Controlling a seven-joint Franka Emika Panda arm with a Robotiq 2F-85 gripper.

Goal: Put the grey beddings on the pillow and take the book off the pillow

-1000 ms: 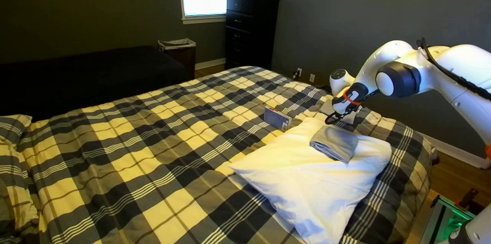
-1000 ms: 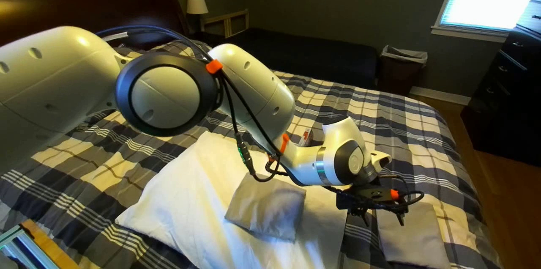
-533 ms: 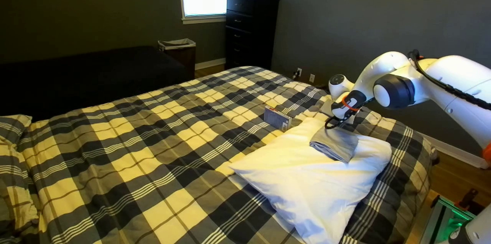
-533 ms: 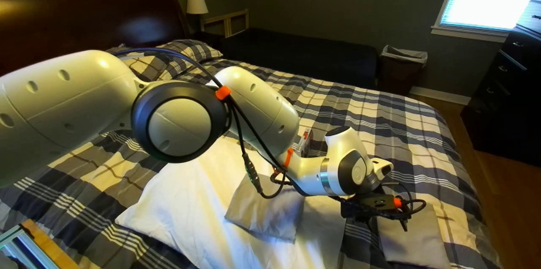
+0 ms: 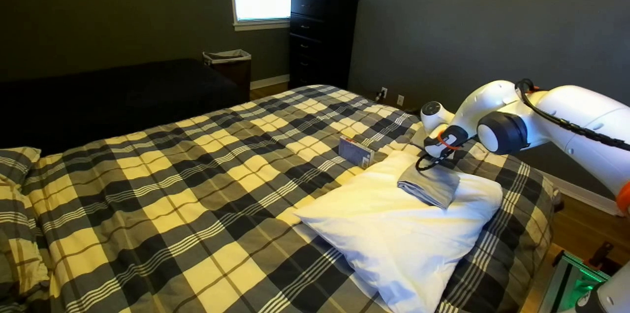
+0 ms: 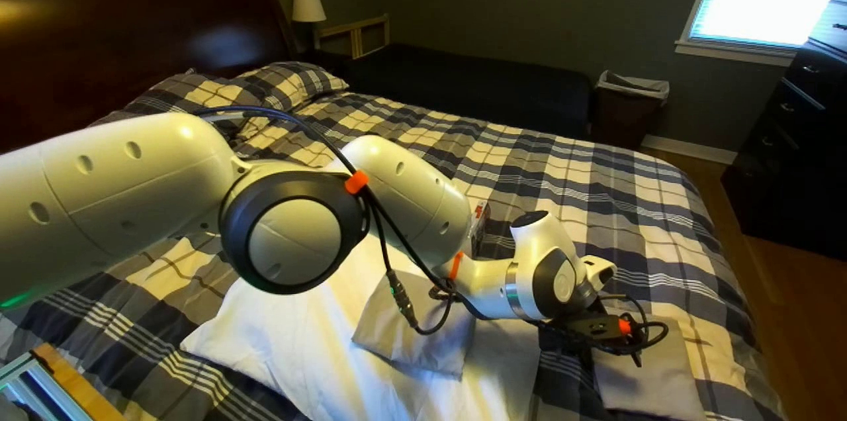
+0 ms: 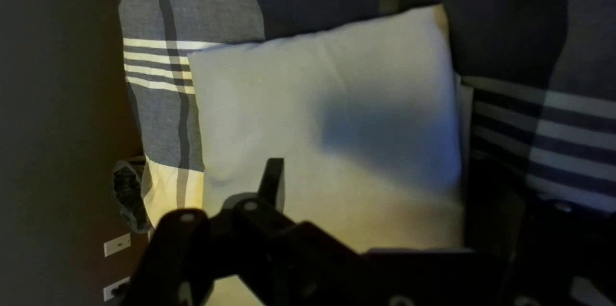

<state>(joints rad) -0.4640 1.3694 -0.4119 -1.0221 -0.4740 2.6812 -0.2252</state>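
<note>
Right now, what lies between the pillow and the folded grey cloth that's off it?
A strip of bare plaid bedspread shows there in an exterior view; the hand hides part of it.

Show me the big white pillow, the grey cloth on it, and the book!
White pillow [image 5: 401, 235]: in an exterior view, on its bare top.
Grey cloth [image 5: 430, 185]: in an exterior view, on its upper face.
Book [image 5: 352, 152]: in an exterior view, on its wide bluish side.

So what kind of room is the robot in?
Most likely a bedroom: there's a big bed, a white pillow lying on it, and a tall chest of drawers.
</note>
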